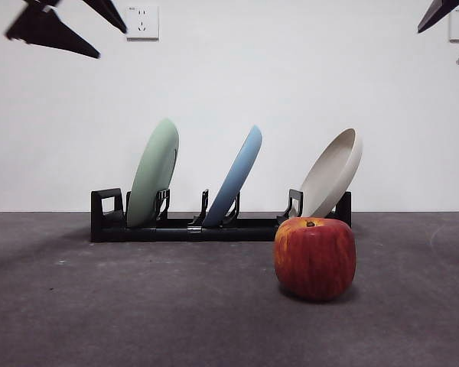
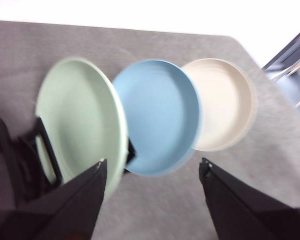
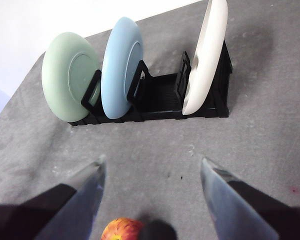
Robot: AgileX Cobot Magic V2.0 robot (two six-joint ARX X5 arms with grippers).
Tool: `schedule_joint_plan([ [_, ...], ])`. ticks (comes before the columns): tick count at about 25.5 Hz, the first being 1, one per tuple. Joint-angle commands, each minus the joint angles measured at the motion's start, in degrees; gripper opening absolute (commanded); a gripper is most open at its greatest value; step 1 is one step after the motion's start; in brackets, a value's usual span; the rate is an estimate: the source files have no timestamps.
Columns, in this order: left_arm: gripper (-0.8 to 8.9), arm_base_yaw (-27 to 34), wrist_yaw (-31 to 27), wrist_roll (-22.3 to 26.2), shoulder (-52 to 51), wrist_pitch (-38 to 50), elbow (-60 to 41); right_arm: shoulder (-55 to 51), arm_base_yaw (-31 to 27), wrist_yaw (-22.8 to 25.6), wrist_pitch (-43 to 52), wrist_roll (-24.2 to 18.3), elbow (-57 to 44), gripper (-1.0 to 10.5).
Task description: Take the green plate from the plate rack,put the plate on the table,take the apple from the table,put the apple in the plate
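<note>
A dark grey mottled table (image 1: 99, 313) meets a plain white wall (image 1: 229, 84). The pale sage-green round plate (image 1: 153, 173) stands on edge in the long black pronged rack (image 1: 183, 227), at one end, top tilted toward the light blue plate (image 1: 234, 178). The red streaked apple (image 1: 314, 258) sits before the rack; the left gripper (image 2: 152, 167) and right gripper (image 3: 152, 165) hover spread, holding nothing.

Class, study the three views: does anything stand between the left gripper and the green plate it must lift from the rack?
Nothing visible does. The left gripper, jaws open, hangs above the pale sage-green round plate, which stands in the end slot of the long black plate rack. The light blue plate sits one slot over, beside it, not in front.
</note>
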Motion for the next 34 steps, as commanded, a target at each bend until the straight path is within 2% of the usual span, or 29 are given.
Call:
schedule_joint_plan([
  [1,3.1,-1.03,-1.53,2.86,5.7,-1.99,5.88,0.09,0.15,-0.07,0.2,-0.26,0.26,3.2],
  [6,3.1,-2.6,-4.11,2.91,14.12,-2.82,12.92,0.11,0.15,0.0,-1.14,-0.28,0.26,3.2],
  [10,3.1,-4.13,-7.48,3.02,18.71,-1.09,13.49,0.24,0.15,0.17,-1.44,-0.31,0.26,3.2],
  [18,3.08,-6.47,-7.91,3.02,24.61,1.6,13.49,0.26,0.15,0.37,-1.9,-0.31,0.26,3.1],
  [19,2.85,-6.58,-8.52,3.02,24.65,1.75,13.49,0.26,0.15,0.46,-2.32,-0.31,0.26,3.1],
  [24,-0.12,-6.86,-10.29,5.84,24.61,2.54,13.49,0.37,0.15,0.5,-2.64,-0.28,0.26,3.1],
  [30,-0.09,-7.02,-9.73,5.79,21.7,2.54,13.62,1.55,0.15,0.57,-2.6,-0.31,0.24,3.1],
  [34,-0.09,-7.26,-4.98,5.77,17.29,0.87,16.04,2.8,0.15,0.55,-2.6,-0.35,0.24,3.1],
])
